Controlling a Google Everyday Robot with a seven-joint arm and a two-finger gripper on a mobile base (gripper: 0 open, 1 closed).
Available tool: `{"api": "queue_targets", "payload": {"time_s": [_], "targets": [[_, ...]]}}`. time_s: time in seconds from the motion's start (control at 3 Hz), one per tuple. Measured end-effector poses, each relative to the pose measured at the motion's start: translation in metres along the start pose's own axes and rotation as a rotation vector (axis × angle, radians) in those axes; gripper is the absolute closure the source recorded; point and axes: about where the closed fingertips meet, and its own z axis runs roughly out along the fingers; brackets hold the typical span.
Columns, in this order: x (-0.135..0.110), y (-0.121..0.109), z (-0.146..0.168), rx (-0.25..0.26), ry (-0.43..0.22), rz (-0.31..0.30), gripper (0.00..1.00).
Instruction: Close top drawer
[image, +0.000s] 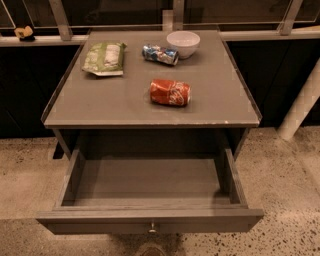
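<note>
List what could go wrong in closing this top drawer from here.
1. The pincer is out of view; only a pale post shows at the right, so swinging in could clip the table corner.
2. The top drawer is pulled far out; pushing away from its knob might skew and jam it.
3. A hard shove could roll the red can lying on its side.

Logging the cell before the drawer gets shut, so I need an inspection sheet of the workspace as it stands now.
Surface: grey table top, front edge chipped.
Job's things: top drawer pulled out, nothing inside; knob at centre.
Clutter: green snack bag, crushed blue can, white bowl, crushed red can, all on top.
Grippers: the gripper is not in view.
Cables: nothing seen.
Surroundings: speckled floor; pale post at right; rail behind.
</note>
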Motion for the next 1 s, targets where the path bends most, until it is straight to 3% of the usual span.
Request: {"api": "queue_targets", "payload": {"time_s": [0.33,1.0], "targets": [[-0.007,0.010,0.009,0.015,-0.033,-0.080,0.00],[-0.020,0.054,0.060,-0.016,-0.062,-0.140,0.00]]}}
